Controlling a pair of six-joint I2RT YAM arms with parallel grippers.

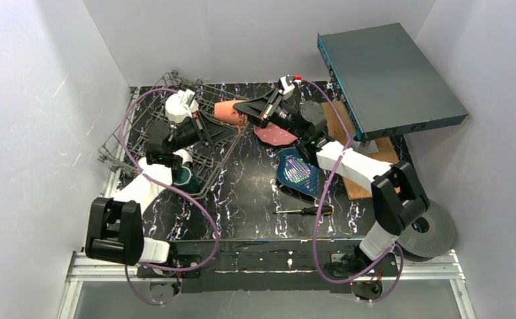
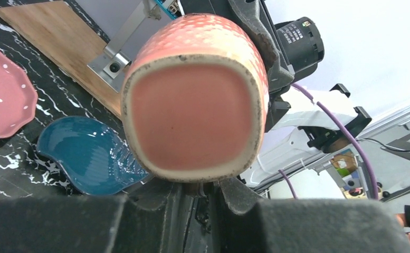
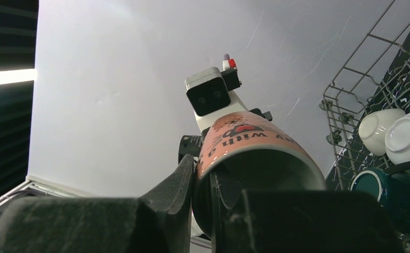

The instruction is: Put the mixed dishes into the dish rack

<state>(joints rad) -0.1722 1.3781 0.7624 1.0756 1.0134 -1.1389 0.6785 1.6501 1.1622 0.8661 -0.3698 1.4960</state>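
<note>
The small salmon cup [image 1: 227, 111] hangs on its side over the dish rack's [image 1: 117, 143] right edge. My right gripper [image 1: 247, 114] is shut on its rim, one finger inside and one outside [image 3: 216, 184]. My left gripper [image 1: 228, 129] sits right under the cup's base [image 2: 194, 121], its jaws close together on a small brownish part below it [image 2: 198, 191]. Two white bowls [image 3: 374, 129] and a teal cup [image 3: 374, 184] are in the rack. The pink dotted plate [image 1: 275, 136] and blue leaf plate [image 1: 297, 171] lie on the table.
A flat teal-grey box [image 1: 388, 76] leans at the back right over a wooden board [image 1: 364, 169]. A screwdriver [image 1: 305, 211] lies near the front edge. The rack [image 3: 350, 79] lies flat on the table at the left.
</note>
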